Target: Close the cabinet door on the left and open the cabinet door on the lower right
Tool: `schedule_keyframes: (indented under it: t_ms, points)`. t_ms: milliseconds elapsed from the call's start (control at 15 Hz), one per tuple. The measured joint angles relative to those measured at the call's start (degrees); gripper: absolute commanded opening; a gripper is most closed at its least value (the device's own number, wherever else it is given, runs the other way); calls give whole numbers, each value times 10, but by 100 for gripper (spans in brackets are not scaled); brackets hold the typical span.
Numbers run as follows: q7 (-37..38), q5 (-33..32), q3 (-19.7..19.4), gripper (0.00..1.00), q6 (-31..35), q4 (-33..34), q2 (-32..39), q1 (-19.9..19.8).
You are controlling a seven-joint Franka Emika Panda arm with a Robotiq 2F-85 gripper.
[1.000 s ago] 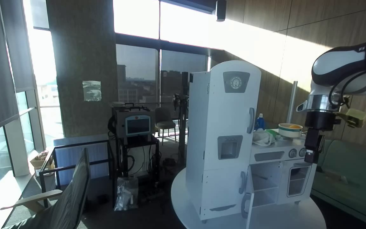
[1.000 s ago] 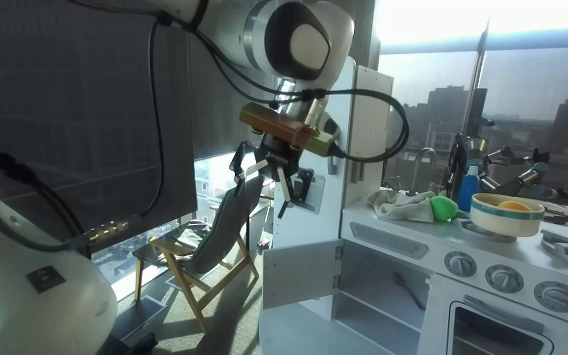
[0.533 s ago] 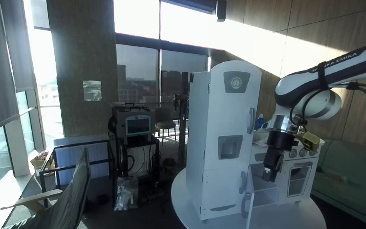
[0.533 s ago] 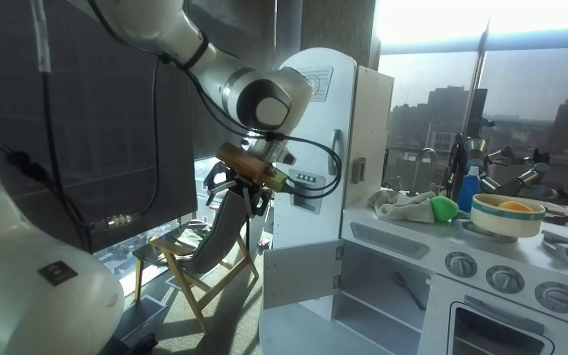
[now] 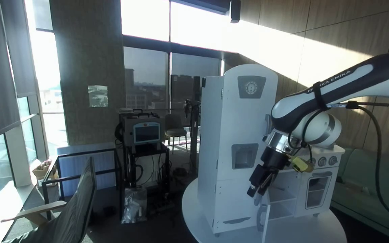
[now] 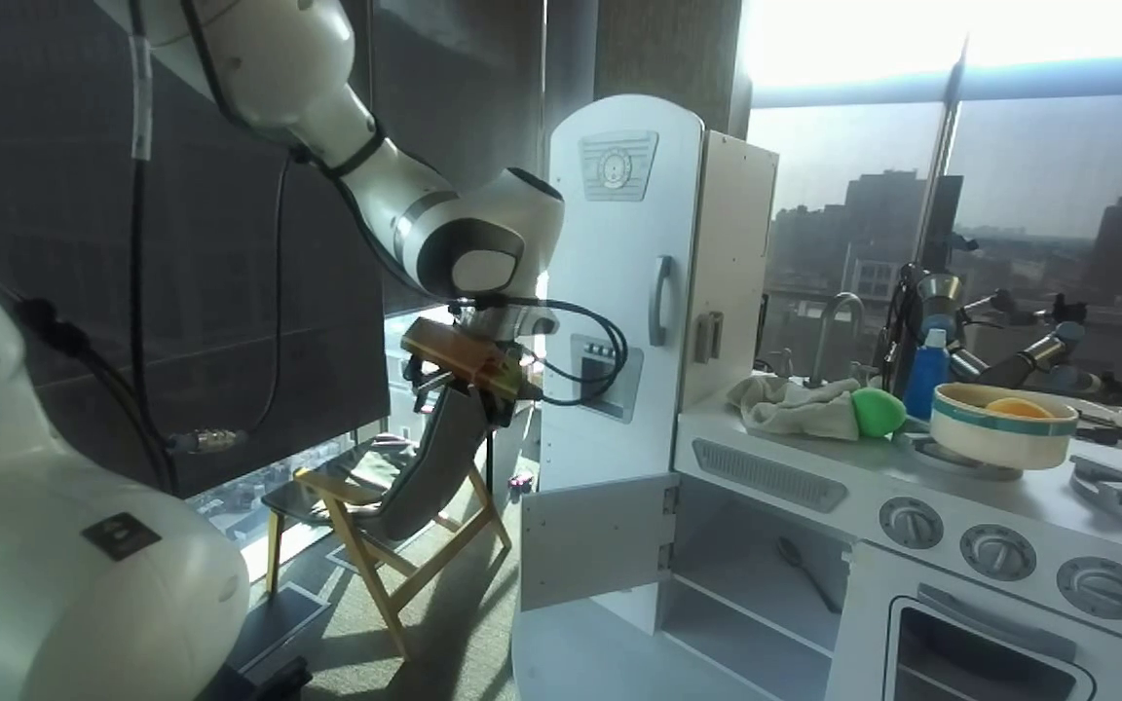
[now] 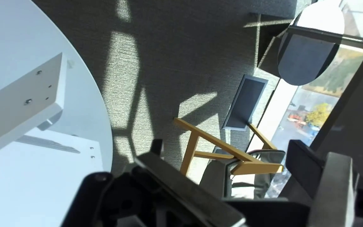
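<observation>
The left cabinet door (image 6: pixel 600 540) is a white panel that stands open and exposes the shelf compartment; it also shows nearly edge-on with its grey handle in an exterior view (image 5: pixel 266 219). In the wrist view the door (image 7: pixel 20 97) lies left of the jaws. The lower right door is the windowed oven door (image 6: pixel 990 638), shut, with a grey handle on top; it also shows in an exterior view (image 5: pixel 317 190). My gripper (image 5: pixel 258 193) is open and empty, tilted, above and apart from the open door. Its spread fingers show in the wrist view (image 7: pixel 228 157).
A tall white toy fridge (image 6: pixel 619 292) adjoins the stove. A bowl with an orange item (image 6: pixel 1004 424), a cloth (image 6: pixel 800 404), a green item (image 6: pixel 878 412) and a blue bottle (image 6: pixel 927 375) stand on the countertop. A wooden chair (image 7: pixel 216 143) stands beyond the round white table (image 7: pixel 83 88).
The arm has swung away from the stove side and lowered, past the open door's free edge, and the gripper has tilted. Both doors stand as before, and the gripper stays open.
</observation>
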Motion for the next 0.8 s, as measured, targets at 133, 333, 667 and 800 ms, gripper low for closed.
schedule_keyframes:
  t_ms: [133,333,667,800]
  points:
    - [13,1,7,100,38,-2,23,4]
    - [33,1,14,100,87,4,64,7]
    - [74,1,15,100,144,31,128,0]
    - [90,-3,15,100,157,45,151,-8]
